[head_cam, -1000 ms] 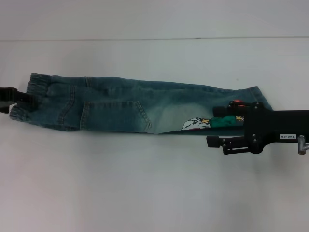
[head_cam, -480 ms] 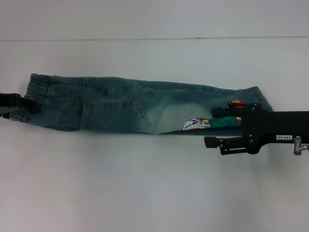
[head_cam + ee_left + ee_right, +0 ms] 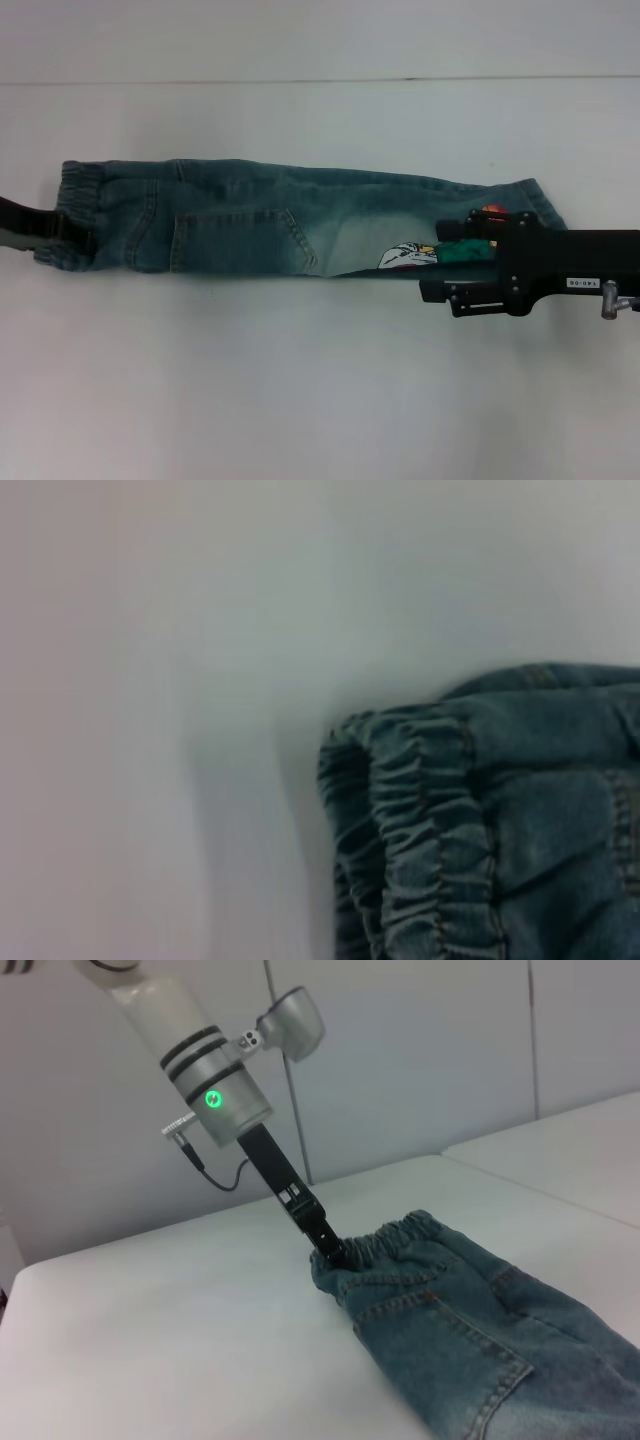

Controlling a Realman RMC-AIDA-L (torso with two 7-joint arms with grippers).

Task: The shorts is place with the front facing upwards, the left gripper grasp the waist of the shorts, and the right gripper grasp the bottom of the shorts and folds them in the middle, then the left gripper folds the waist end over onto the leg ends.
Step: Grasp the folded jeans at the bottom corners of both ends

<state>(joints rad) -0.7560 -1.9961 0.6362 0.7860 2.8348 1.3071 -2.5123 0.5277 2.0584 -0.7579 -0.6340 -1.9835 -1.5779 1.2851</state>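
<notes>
The blue denim shorts (image 3: 260,220) lie folded lengthwise across the white table, with the elastic waist (image 3: 75,180) at the left and the leg ends (image 3: 520,200) at the right. A colourful print (image 3: 405,256) shows near the leg ends. My left gripper (image 3: 75,237) reaches in from the left edge and is closing on the front corner of the waist. In the right wrist view the left gripper (image 3: 335,1257) is closing on the gathered waistband (image 3: 400,1235). My right gripper (image 3: 437,262) is open over the leg end, one finger above the denim and one off its front edge. The left wrist view shows the waistband (image 3: 430,830), some denim beside it and bare table.
The white table (image 3: 300,380) stretches bare in front of and behind the shorts. Its back edge (image 3: 300,80) meets another white table top. The left arm (image 3: 215,1095) with a green light slants down toward the waist.
The left gripper has moved right and toward the front, pushing the waist corner with it. The right gripper has slid slightly left along the leg end.
</notes>
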